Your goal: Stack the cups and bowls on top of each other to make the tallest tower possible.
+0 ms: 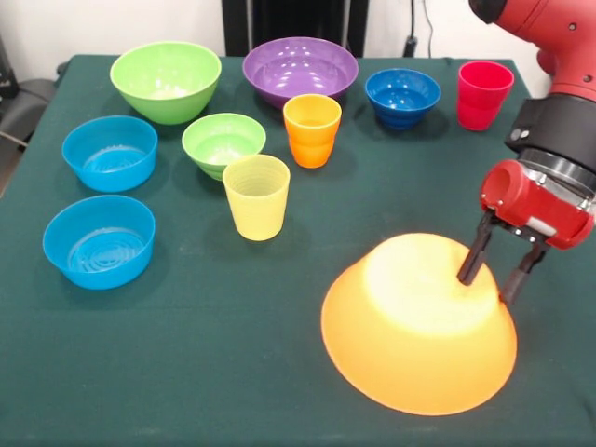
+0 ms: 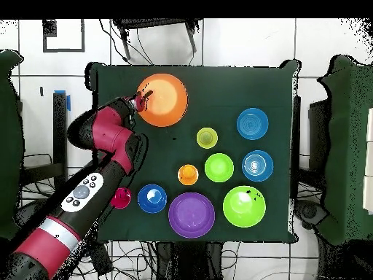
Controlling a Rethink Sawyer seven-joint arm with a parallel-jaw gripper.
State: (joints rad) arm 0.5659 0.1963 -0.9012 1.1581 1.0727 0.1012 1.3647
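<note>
The huge orange bowl (image 1: 410,326) (image 2: 166,100) lies upside down near the front right of the table. My gripper (image 1: 485,288) (image 2: 143,96) hangs open at its upper right flank. One finger (image 1: 472,261) is over the bowl's wall and the other is at the bowl's outline. The yellow cup (image 1: 256,196), orange cup (image 1: 312,128) and red cup (image 1: 483,93) stand upright and apart. Upright and separate are the large green bowl (image 1: 166,79), the purple bowl (image 1: 300,70), the dark blue bowl (image 1: 402,96), the small green bowl (image 1: 223,142) and two light blue bowls (image 1: 110,152) (image 1: 99,240). No tower stands.
The dark green table (image 1: 186,372) ends close behind the far row of bowls. My red arm (image 2: 109,138) reaches across the table's left side in the overhead view, passing near the red cup (image 2: 122,197).
</note>
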